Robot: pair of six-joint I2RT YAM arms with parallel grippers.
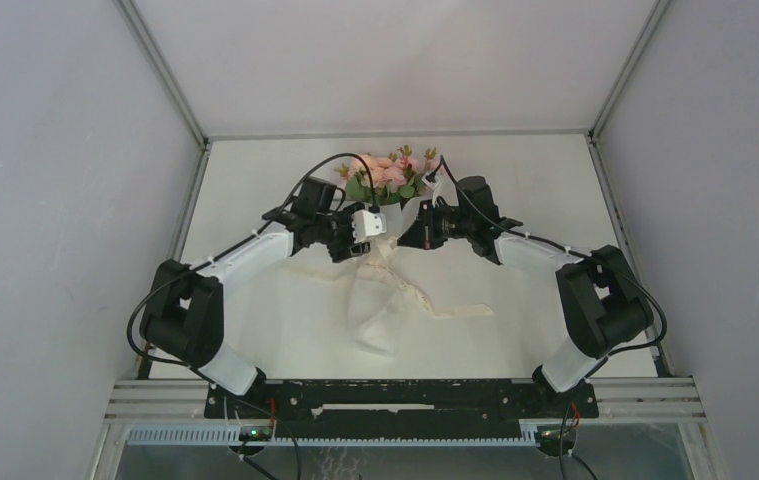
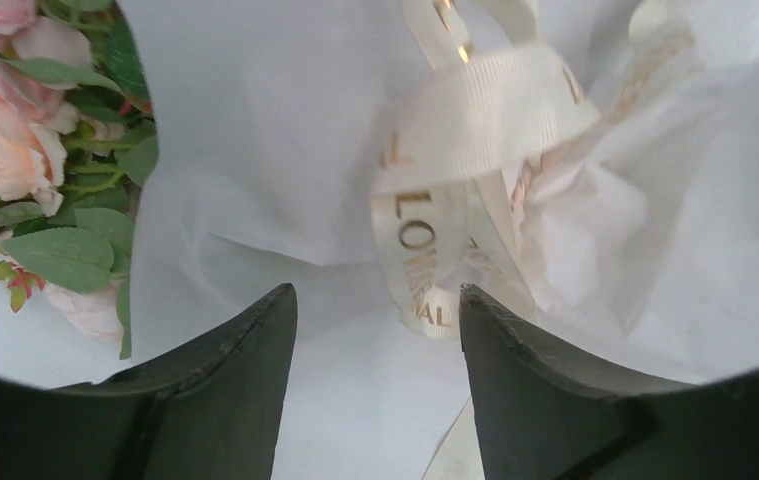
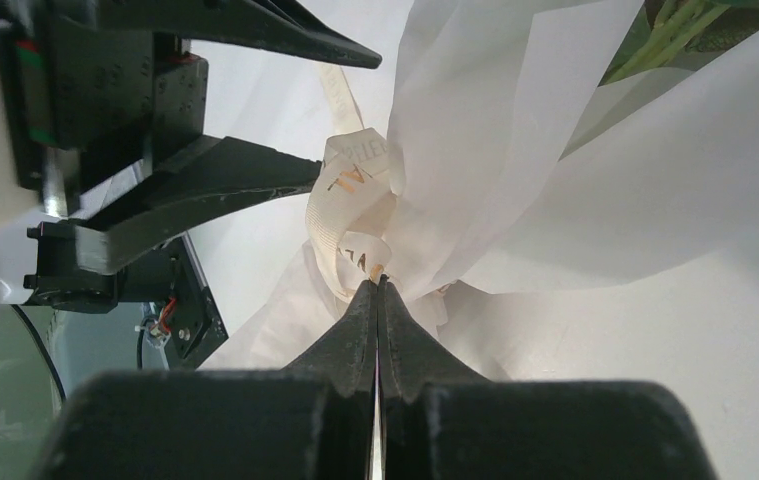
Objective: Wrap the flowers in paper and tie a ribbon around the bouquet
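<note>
**Step in hand (as judged): drawing the tie tight at the waist of the wrap.**

**Condition**
- The left claw (image 2: 375, 300) is spread and holds nothing.
- The narrow cream woven ribbon with gold lettering (image 2: 475, 120) hangs in loops just ahead of the left claw's tips, toward its right finger.
- The thin, translucent white paper (image 2: 255, 150) fills the space beyond those tips.
- The pale pink roses with green leaves (image 2: 15, 130) lie out past the left claw's left finger.
- The right claw (image 3: 379, 285) is pressed together, its tips at a ribbon loop, raised above the pinched waist of the paper-wrapped bouquet (image 1: 387, 200). Whether a strand is caught between the tips cannot be told.
- The bouquet lies on the white bench (image 1: 535, 180) between the two claws. A loose ribbon tail trails on their near side.

**Recommended procedure**
1. Advance the left claw until one ribbon loop alone, and no paper, sits between its fingers.
2. Close on the flat face of the band, not on its edge.
3. Pull away from the right claw, low along the bench, using the right claw as the anchor.

**Caution**
- The paper looks likely to tear or bunch if it is gripped.
- The soft band is likely to slip from a shallow pinch.
</note>
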